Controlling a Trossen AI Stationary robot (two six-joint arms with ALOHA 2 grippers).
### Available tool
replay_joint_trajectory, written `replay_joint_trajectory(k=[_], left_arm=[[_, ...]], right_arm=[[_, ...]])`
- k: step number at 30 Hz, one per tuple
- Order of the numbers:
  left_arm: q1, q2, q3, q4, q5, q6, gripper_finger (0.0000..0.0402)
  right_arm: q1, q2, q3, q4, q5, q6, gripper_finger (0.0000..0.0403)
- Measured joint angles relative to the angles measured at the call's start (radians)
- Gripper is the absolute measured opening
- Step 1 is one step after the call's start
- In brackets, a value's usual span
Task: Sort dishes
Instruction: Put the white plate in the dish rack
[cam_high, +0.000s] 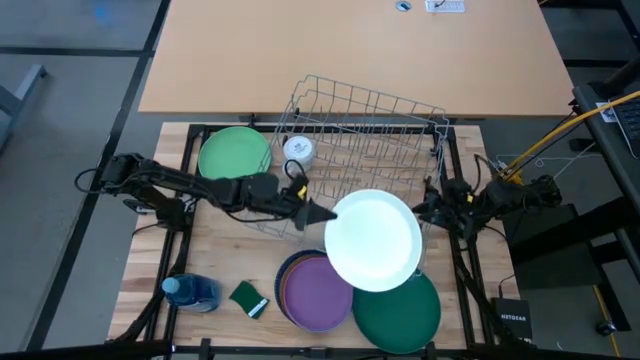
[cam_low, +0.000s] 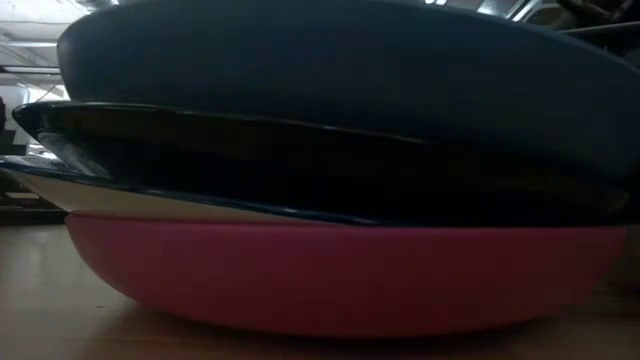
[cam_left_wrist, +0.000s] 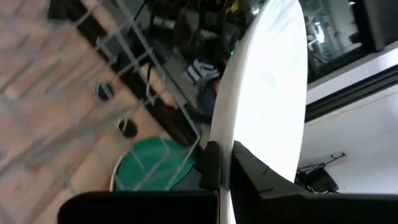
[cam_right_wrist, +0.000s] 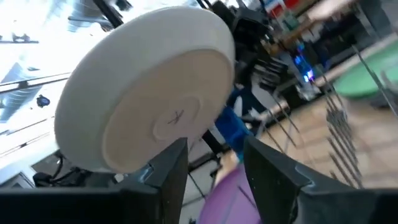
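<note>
My left gripper (cam_high: 322, 213) is shut on a white plate (cam_high: 375, 240), which it holds up over the middle of the table. The plate shows edge-on in the left wrist view (cam_left_wrist: 267, 87). Its underside shows in the right wrist view (cam_right_wrist: 149, 93). My right gripper (cam_high: 428, 210) is open just off the plate's right rim, and its fingers (cam_right_wrist: 177, 168) stand short of the plate. A stack of plates with a purple one (cam_high: 315, 290) on top lies on the table near its front edge. A dark green plate (cam_high: 405, 312) lies beside the stack. A light green plate (cam_high: 235, 155) lies at the far left. My left gripper pinches the white plate's left rim (cam_left_wrist: 219, 134) between its two fingers, one on the upper face and one on the underside. The fingers come level from the table's left. The plate is lifted clear, with its face toward the overhead camera, above the purple and dark green plates.
A wire dish rack (cam_high: 365, 140) stands at the table's far middle, with a small white mug (cam_high: 298, 150) at its left end. A blue bottle (cam_high: 190, 292) and a green sponge (cam_high: 250, 298) lie at the near left. The low view is filled by stacked plates (cam_low: 340, 270).
</note>
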Motion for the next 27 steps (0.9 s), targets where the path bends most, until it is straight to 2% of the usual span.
replay_joint_trajectory(k=[6,13,17,21,27], left_arm=[[0.059,-0.001,0.0,-0.012,0.0,0.052,0.0],[0.12,-0.001,0.0,-0.017,-0.003,0.076,0.0],[0.146,-0.001,0.0,-0.074,-0.001,0.071,0.0],[0.164,-0.001,0.0,-0.176,-0.002,0.065,0.0],[0.184,-0.001,0.0,-0.256,-0.008,0.032,0.0]], right_arm=[[0.0,0.0,0.0,0.081,0.037,-0.057,0.016],[0.0,0.0,0.0,0.079,0.255,-0.057,0.016],[0.0,0.02,0.0,0.077,0.353,-0.057,0.016],[0.0,0.073,0.0,0.073,0.392,-0.051,0.016],[0.0,0.187,0.0,0.072,0.39,-0.049,0.016]])
